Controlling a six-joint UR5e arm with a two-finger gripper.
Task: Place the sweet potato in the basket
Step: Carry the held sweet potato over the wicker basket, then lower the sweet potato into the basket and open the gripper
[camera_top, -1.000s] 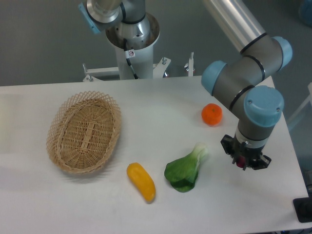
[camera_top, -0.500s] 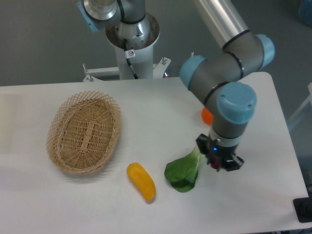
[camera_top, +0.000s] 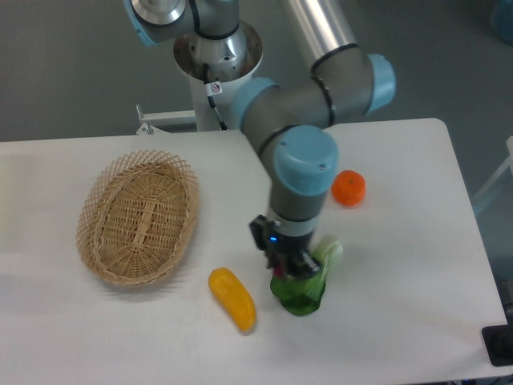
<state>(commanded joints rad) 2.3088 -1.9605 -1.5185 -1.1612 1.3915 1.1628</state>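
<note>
My gripper points down over the front middle of the table, right above the left end of a green leafy vegetable. A small dark magenta bit of the sweet potato shows between the fingers, and the gripper is shut on it; most of it is hidden. The oval wicker basket lies at the left with nothing in it, well apart from the gripper.
A yellow-orange oblong vegetable lies between the basket and the leafy vegetable. A round orange fruit sits to the right of the arm. The robot's base stands at the back behind the table.
The arm has swung left across the table, carrying the gripper from the right edge past the orange fruit to above the leafy vegetable. The objects on the table have not moved.
</note>
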